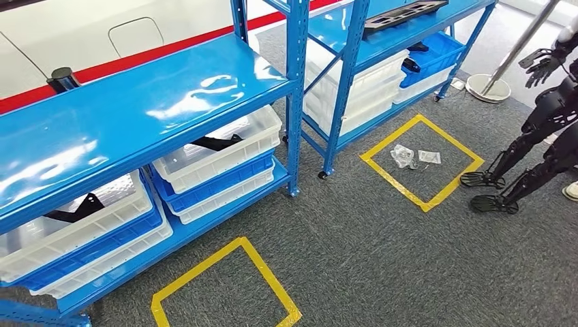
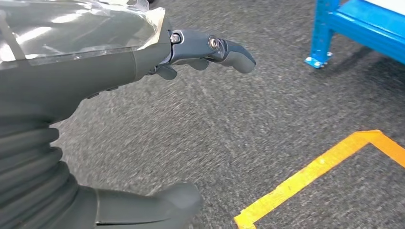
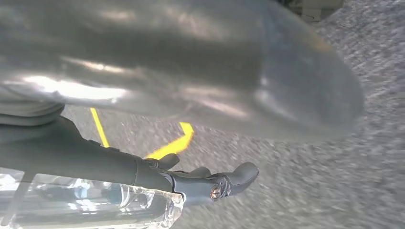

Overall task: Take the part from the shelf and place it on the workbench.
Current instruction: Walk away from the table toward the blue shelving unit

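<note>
Hanging over grey carpet, left hand (image 2: 191, 55) empty with fingers loosely apart, right hand (image 3: 200, 179) likewise holding nothing

Two blue shelf units stand side by side: the near shelf (image 1: 136, 102) and the far shelf (image 1: 402, 30). Two yellow tape squares mark the carpet, one close (image 1: 225, 286), one further off (image 1: 422, 160). Inside that further square lie two small clear bags (image 1: 403, 156) and (image 1: 429, 157). On the near unit's lower level, two white crates sit on top, (image 1: 218, 146) and (image 1: 68, 221), each with one black part (image 1: 217, 142), (image 1: 75, 208). One black tray (image 1: 402, 13) is up top on the far shelf. One dark humanoid figure (image 1: 538, 129) stands at the right.
</note>
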You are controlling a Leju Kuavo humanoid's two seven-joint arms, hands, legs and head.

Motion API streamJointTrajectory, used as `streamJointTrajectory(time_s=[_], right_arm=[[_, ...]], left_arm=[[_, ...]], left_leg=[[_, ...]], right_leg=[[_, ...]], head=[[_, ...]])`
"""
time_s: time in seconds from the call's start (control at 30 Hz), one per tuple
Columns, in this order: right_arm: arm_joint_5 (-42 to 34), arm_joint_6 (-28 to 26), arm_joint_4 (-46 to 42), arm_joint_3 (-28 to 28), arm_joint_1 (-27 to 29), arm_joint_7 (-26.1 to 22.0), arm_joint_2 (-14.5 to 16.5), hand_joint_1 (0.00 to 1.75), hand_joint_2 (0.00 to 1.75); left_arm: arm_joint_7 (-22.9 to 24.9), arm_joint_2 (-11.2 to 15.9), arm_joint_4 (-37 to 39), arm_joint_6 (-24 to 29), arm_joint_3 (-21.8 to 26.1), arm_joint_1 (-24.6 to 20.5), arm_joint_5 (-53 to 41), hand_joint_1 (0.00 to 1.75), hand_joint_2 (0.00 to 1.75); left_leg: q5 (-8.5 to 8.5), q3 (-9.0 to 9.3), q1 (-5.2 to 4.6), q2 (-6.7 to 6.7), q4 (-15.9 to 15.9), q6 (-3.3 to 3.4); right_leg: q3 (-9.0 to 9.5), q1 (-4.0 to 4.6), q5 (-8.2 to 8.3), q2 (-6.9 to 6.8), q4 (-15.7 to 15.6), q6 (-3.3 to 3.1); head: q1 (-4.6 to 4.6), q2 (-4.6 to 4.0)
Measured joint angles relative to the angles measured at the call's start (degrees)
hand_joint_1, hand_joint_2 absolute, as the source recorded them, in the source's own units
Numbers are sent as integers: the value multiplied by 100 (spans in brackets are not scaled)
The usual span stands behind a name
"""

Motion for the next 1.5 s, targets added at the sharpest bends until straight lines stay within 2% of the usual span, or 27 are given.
streamJointTrajectory(time_s=[0.03,0.07,0.13,0.2,0.27,0.4,0.6,0.7,0.73,0.8,0.83,0.87,0.9,0.97,1.0,1.03,1.07,1.13,1.17,1.2,1.27,1.33,1.37,1.4,1.43,1.47,1.5], right_arm=[[5,1,2,0,-3,-1,0,0,0],[14,2,5,1,-11,-3,2,0,0],[30,4,9,2,-28,-9,5,0,0],[38,5,10,1,-35,-17,3,0,0],[41,6,10,0,-35,-26,-3,0,0],[44,30,10,0,-32,-40,-2,0,0],[48,72,10,0,-38,-44,-2,0,0],[34,92,10,0,-43,-44,-20,0,0],[31,92,10,0,-49,-44,-28,0,0],[27,92,10,0,-55,-44,-41,0,0],[26,92,10,0,-51,-44,-47,0,0],[27,92,10,0,-45,-43,-55,0,0],[34,92,10,0,-40,-41,-63,0,0],[62,91,10,0,-38,-20,-80,0,0],[78,91,13,0,-37,-7,-83,0,0],[89,90,15,1,-37,4,-82,0,0],[92,89,16,1,-39,9,-81,0,0],[94,85,17,1,-45,15,-81,0,0],[93,81,16,1,-50,17,-84,0,0],[92,78,16,0,-49,19,-84,0,0],[91,72,17,0,-30,18,-82,0,0],[89,71,18,0,-2,19,-80,0,0],[87,70,17,0,3,19,-80,0,0],[86,69,17,0,1,20,-79,0,0],[86,68,17,0,-5,20,-77,0,0],[85,67,17,0,-13,20,-73,0,0],[85,66,17,0,-19,20,-67,0,0]], left_arm=[[5,8,3,0,4,-5,3,0,175],[13,18,5,-1,10,-9,13,0,175],[39,46,19,-9,33,-10,44,0,175],[63,68,43,-38,63,-9,66,0,87],[86,76,67,-79,86,-14,69,0,0],[138,97,97,-207,111,-20,68,0,175],[179,98,120,-410,138,-32,51,0,175],[168,74,129,-440,139,-35,45,0,175],[164,64,133,-445,139,-35,44,0,175],[163,54,139,-456,140,-35,43,0,175],[164,50,142,-461,140,-33,43,0,175],[164,45,145,-464,140,-30,42,0,175],[164,41,148,-465,140,-27,39,0,175],[164,28,153,-463,140,-28,14,0,175],[164,26,154,-460,140,-31,0,0,175],[164,26,154,-456,140,-34,-12,0,175],[164,29,154,-452,140,-34,-16,0,175],[165,33,154,-446,140,-21,-20,0,175],[166,32,155,-445,140,-13,-24,0,175],[166,32,156,-444,140,-10,-28,0,175],[164,29,157,-444,140,-30,-34,0,175],[163,28,158,-444,140,-44,-38,0,175],[162,27,160,-443,140,-38,-39,0,175],[162,27,161,-441,140,-30,-40,0,175],[162,27,163,-438,140,-24,-41,0,175],[161,28,164,-434,140,-23,-42,0,175],[161,30,164,-432,140,-31,-43,0,175]], left_leg=[[-9,-10,-8,-32,18,-29],[-20,-22,-20,-55,37,-54],[-24,-38,-31,-84,41,-9],[-2,-21,-30,-82,-8,52],[37,13,-29,-77,-80,8],[67,30,-29,-75,-117,-24],[45,11,-45,-67,-103,5],[132,139,9,-35,-323,9],[165,176,33,-25,-386,4],[183,182,41,-18,-410,8],[183,174,43,-31,-404,5],[182,168,48,-58,-397,-1],[180,165,57,-97,-386,-14],[162,151,83,-206,-332,-70],[140,131,81,-262,-288,-115],[120,112,76,-314,-246,-159],[105,89,69,-355,-214,-193],[110,57,75,-448,-193,-243],[89,27,76,-371,-150,-257],[19,-35,73,-222,-33,-272],[-329,-339,60,201,599,-282],[-680,-738,63,359,1415,-283],[-720,-839,63,377,1624,-272],[-649,-826,61,389,1607,-252],[-488,-695,53,418,1365,-220],[-284,-470,34,513,958,-168],[-146,-251,-5,675,553,-118]], right_leg=[[85,-11,64,60,-203,-7],[120,-22,94,102,-313,-37],[131,-20,121,104,-384,-107],[139,-10,137,96,-396,-137],[168,-12,164,96,-425,-178],[190,-32,191,98,-450,-207],[181,-25,189,100,-485,-192],[165,34,113,41,-409,-168],[64,48,-20,0,-171,-185],[-298,50,-376,-59,567,-216],[-457,45,-502,-67,896,-203],[-513,38,-523,-69,1023,-165],[-453,26,-445,-68,917,-105],[-44,-27,-117,36,132,36],[142,-38,22,113,-237,57],[263,-44,110,171,-473,35],[302,-37,139,200,-552,-19],[306,-13,147,82,-505,-155],[311,-12,154,16,-497,-197],[315,-15,161,-57,-492,-239],[302,6,164,-224,-494,-310],[290,53,150,-409,-492,-356],[287,73,141,-498,-491,-367],[290,88,132,-575,-491,-379],[295,102,119,-651,-492,-388],[308,113,104,-722,-493,-395],[331,132,84,-788,-493,-391]], head=[[3,0],[3,0],[3,-1],[2,-1],[0,-1],[-2,-1],[-2,-1],[9,1],[16,1],[23,1],[25,0],[24,0],[25,0],[27,-1],[37,-1],[42,0],[47,0],[40,0],[36,0],[24,0],[2,-1],[-7,0],[-7,0],[-7,0],[-8,1],[-8,0],[-6,0]])
